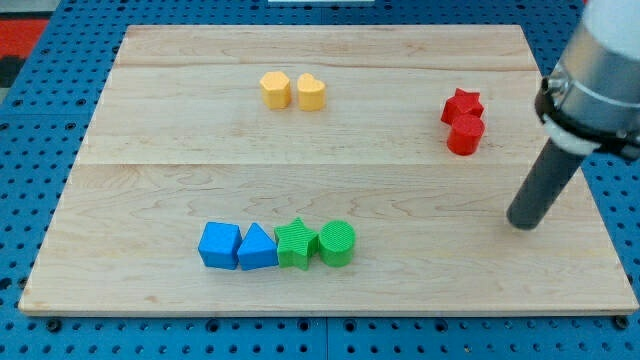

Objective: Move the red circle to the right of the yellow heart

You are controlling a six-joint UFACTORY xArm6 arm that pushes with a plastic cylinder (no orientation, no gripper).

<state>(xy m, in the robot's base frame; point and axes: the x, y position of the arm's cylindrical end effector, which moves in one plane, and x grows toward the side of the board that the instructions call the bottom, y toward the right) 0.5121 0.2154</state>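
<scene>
No jaws fitted; my tip (522, 222) resting bare on board (400, 270), touching nothing, below-right of red circle (465, 135) (red star (462, 103) touching it above). Approach step pending: tip needing circle's right side, pushing left toward yellow heart (311, 92).

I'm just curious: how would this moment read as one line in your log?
my tip: lower right of red circle, apart | red circle: touching red star, far right of yellow heart | push: not begun
</scene>
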